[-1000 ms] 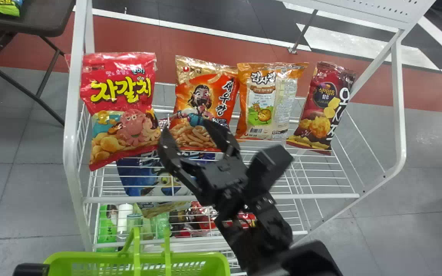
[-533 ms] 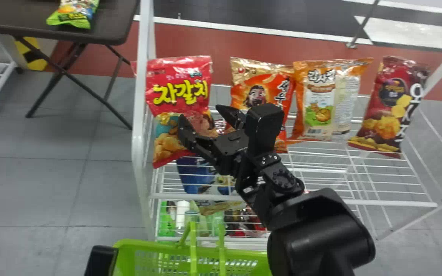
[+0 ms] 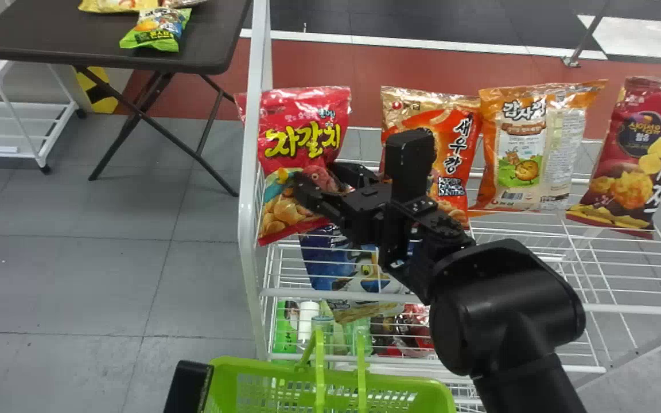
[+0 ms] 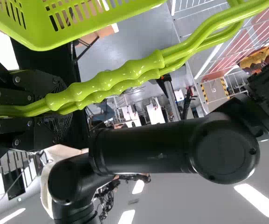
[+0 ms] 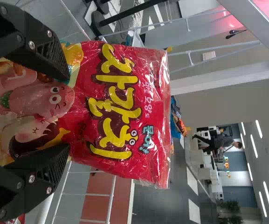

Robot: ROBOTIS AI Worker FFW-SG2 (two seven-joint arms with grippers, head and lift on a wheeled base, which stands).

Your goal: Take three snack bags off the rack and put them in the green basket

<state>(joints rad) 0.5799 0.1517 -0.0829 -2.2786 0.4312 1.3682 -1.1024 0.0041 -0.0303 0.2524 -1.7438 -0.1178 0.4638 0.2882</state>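
In the head view my right gripper (image 3: 322,186) is in front of the lower half of the red snack bag (image 3: 302,146) at the rack's left end. In the right wrist view the right gripper (image 5: 62,112) stands open, one finger toward each side of the red bag (image 5: 120,107). An orange shrimp snack bag (image 3: 457,137), an orange-and-clear bag (image 3: 523,149) and a dark red bag (image 3: 632,155) stand to its right. The green basket (image 3: 330,376) is at the bottom edge. My left gripper (image 4: 31,109) is shut on its handles (image 4: 120,79), keeping it in front of the rack.
The rack's white left post (image 3: 252,172) rises right beside the red bag. A blue bag (image 3: 336,269) and bottles lie on lower shelves. A dark folding table (image 3: 66,34) with small bags stands at the back left.
The head view has swung left, so rack and basket appear farther right. My right gripper has moved left from the shrimp snack bag to the red bag, staying open.
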